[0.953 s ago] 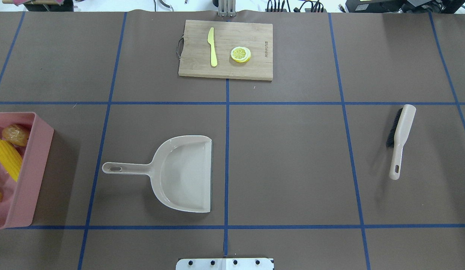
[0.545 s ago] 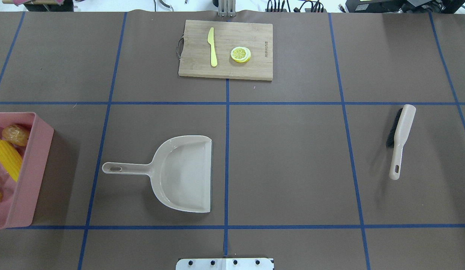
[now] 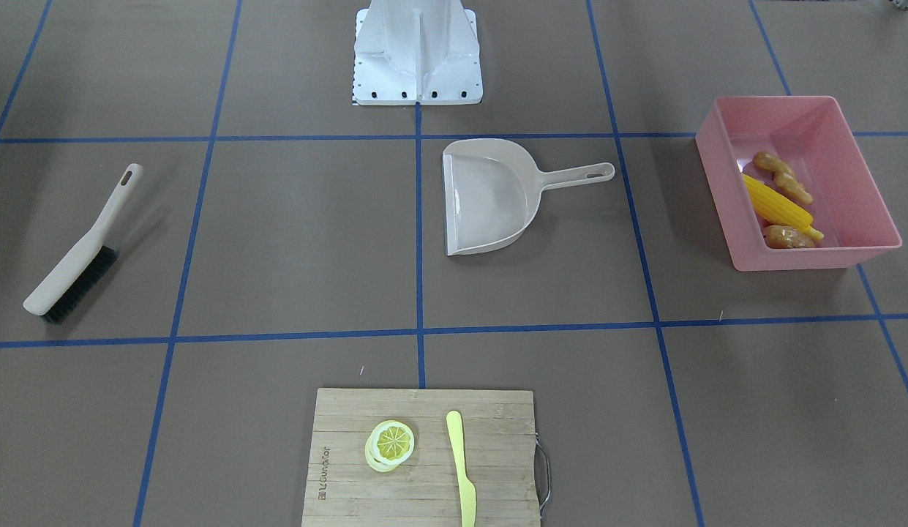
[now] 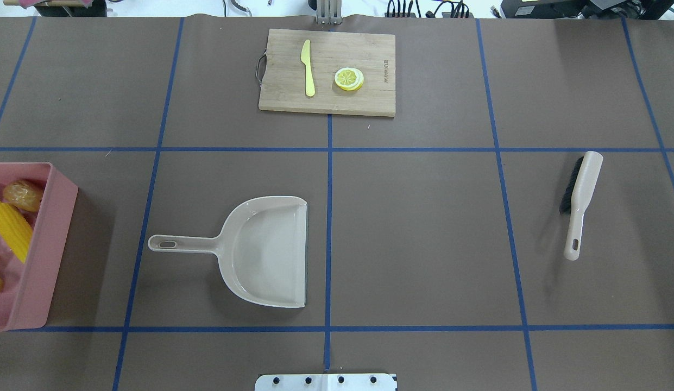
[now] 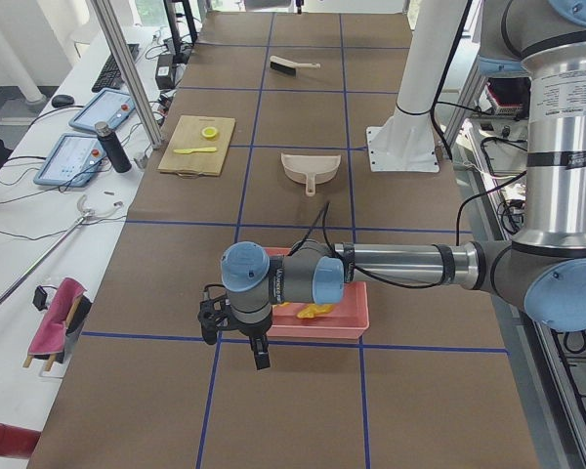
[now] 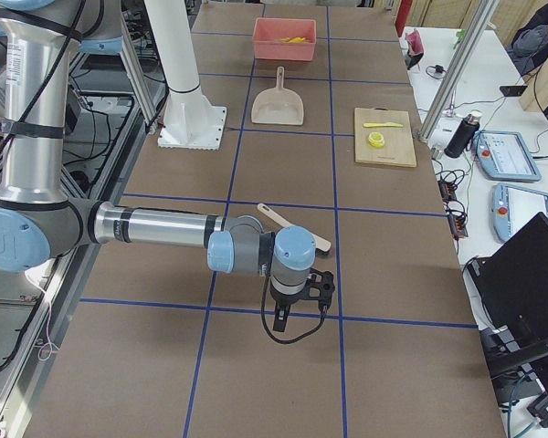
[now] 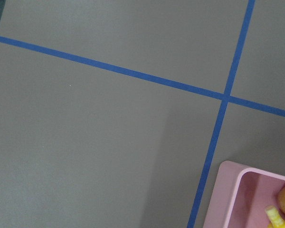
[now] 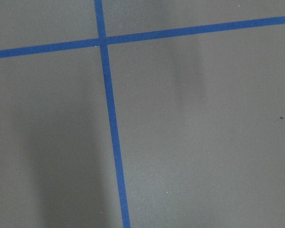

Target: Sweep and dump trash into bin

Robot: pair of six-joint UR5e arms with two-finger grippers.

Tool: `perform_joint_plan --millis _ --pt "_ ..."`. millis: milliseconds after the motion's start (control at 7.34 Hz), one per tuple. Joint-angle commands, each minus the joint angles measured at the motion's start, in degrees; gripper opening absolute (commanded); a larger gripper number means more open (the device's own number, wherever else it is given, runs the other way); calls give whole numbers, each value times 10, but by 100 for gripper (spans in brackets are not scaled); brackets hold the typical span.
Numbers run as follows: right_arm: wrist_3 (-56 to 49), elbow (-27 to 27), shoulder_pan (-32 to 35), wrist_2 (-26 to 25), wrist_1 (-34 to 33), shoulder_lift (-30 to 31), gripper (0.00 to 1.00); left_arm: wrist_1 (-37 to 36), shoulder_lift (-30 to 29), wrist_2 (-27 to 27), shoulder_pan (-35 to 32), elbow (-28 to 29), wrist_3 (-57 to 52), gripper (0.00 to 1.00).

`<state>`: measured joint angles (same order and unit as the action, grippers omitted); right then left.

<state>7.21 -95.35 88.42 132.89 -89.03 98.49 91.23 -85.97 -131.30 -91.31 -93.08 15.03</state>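
I am looking at the brown table, marked into squares by blue tape. Both arms reach out low over its ends. The left arm stretches across the bin, and the left gripper hangs over bare table just past the bin's outer side. The right arm holds the right gripper above the table near the brush. Only the side cameras show either gripper, so I cannot tell how wide the fingers stand, but both are empty.

In the overhead view the pink bin sits at the left edge of the table. The wooden cutting board lies far centre. The beige dustpan lies flat, near and just left of centre, with its handle pointing left toward the bin. The brush lies well apart on the right.

All the trash is inside the bin. The yellow corn cob lies between the knobbly ginger root and the brown potato.

On the board the pale-yellow knife lies beside the lemon slice, not touching it.
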Motion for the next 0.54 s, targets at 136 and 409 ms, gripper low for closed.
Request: perform_joint_plan --millis 136,409 --pt "0 3 0 0 0 -1 100 7 4 0 0 2 0 99" --pt "0 3 0 -1 0 -1 100 7 9 0 0 3 0 99"
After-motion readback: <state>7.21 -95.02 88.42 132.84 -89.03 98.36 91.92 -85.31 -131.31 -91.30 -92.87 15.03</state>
